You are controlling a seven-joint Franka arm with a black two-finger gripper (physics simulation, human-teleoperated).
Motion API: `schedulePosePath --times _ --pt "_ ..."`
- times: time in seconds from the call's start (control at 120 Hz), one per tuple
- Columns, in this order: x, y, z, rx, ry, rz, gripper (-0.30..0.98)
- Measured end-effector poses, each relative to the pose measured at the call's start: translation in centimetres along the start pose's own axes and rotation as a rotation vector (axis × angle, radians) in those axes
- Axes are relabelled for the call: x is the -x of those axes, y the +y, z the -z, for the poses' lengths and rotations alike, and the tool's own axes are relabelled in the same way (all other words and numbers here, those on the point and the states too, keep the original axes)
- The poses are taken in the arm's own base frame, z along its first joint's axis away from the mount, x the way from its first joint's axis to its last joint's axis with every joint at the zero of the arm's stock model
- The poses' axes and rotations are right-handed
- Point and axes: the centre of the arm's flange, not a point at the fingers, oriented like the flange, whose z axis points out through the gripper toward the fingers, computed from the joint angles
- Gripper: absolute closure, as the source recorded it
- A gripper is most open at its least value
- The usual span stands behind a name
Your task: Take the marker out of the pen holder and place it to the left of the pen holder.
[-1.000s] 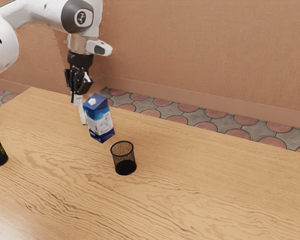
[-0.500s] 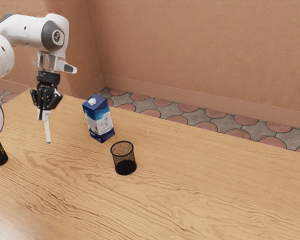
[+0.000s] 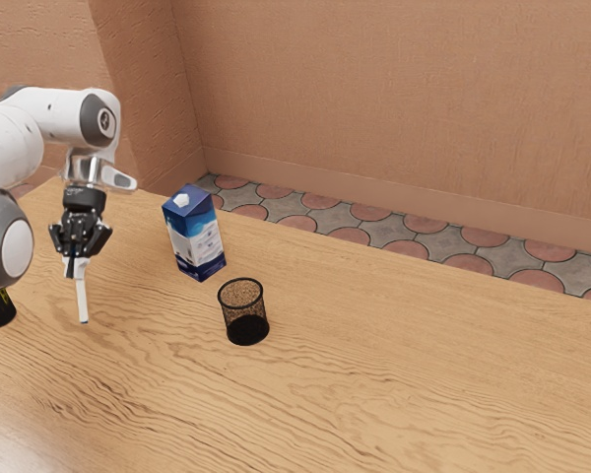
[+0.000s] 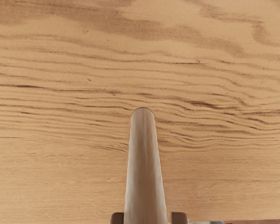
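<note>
White and slim, the marker [image 3: 82,301] points down from the black gripper [image 3: 76,266] at the left of the exterior view, its long axis close to upright, the free end leaning slightly towards that view's right. Both fingers pinch its upper part, one on each flank in the wrist view. The mesh pen holder [image 3: 247,331] stands well apart, near the exterior view's centre, with the marker out of it. Whether the tip meets the table [image 3: 374,394] cannot be told. The coming move likely turns on that upright axis: the robot probably needs to lower the marker and tip it flat, since released upright it could topple or roll.
</note>
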Motion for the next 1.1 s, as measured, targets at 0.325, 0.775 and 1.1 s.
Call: schedulePosePath --times 0.325,0.775,1.1 --pt "-2.0 -0.5 -1.9 0.042 -0.030 -0.008 0.60" --pt "18.7 19.2 11.2 -0.212 0.427 -0.243 0.07" --pt "21.0 25.6 12.6 -0.307 0.691 -0.359 0.02"
